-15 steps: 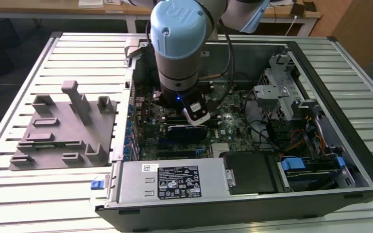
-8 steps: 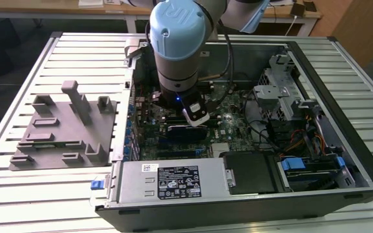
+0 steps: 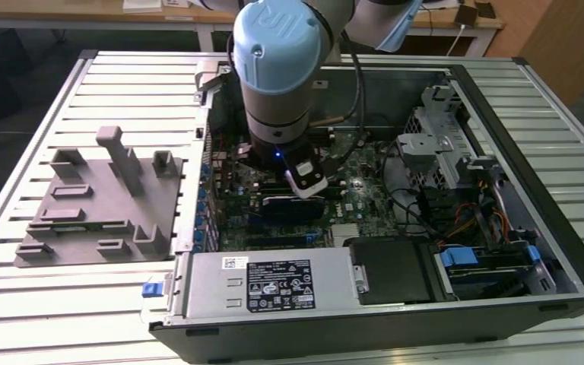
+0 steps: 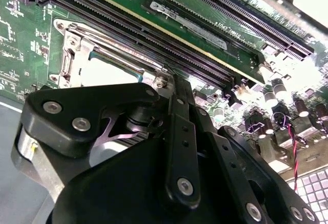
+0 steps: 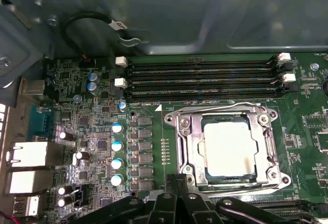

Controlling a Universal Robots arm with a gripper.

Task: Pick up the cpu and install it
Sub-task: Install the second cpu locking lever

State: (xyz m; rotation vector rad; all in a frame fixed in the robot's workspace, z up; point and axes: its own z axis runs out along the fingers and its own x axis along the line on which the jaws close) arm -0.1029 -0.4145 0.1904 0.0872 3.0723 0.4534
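While the cpu (image 5: 229, 148) lies flat, top up, square in its socket frame (image 5: 228, 149), the gripper (image 5: 177, 203) is shut and empty.

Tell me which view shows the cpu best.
The first wrist view: the cpu lies flat inside its metal socket frame, whole top visible. The second wrist view catches part of it behind the gripper body. In the exterior view the arm covers that spot.
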